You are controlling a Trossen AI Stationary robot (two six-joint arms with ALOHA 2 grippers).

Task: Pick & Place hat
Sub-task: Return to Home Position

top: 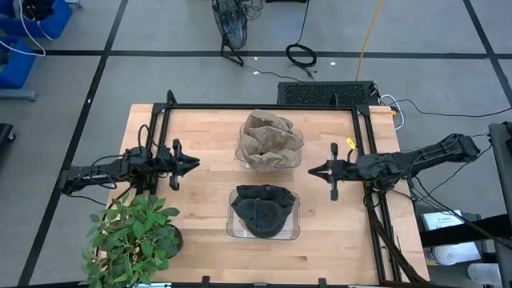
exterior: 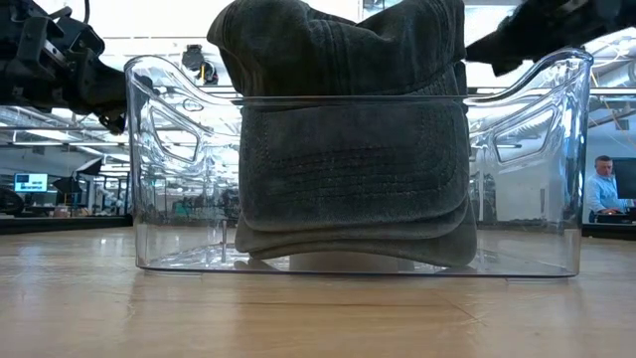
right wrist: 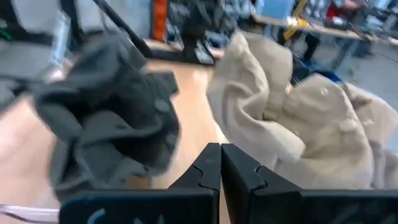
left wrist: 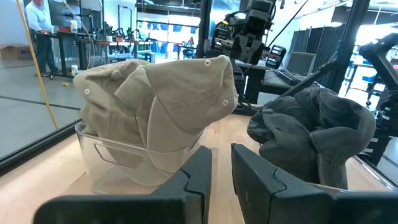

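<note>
Several tan hats [top: 272,138] are piled in a clear bin [top: 240,152] at the table's middle, toward the far side. A second clear bin [top: 232,228] nearer the front holds dark grey hats [top: 264,210], which rise above its rim in the low view [exterior: 353,129]. My left gripper [top: 194,164] hovers level at the table's left, pointing at the bins, its fingers a little apart [left wrist: 221,155] with nothing between them. My right gripper [top: 312,170] hovers level at the right, pointing toward the bins, with its fingers shut [right wrist: 221,152] on nothing.
A potted plant [top: 132,236] stands at the near left corner, close under my left arm. A black frame [top: 264,107] runs along the table's far edge and sides. Bare wood lies between each gripper and the bins. A person [exterior: 601,189] sits in the room beyond.
</note>
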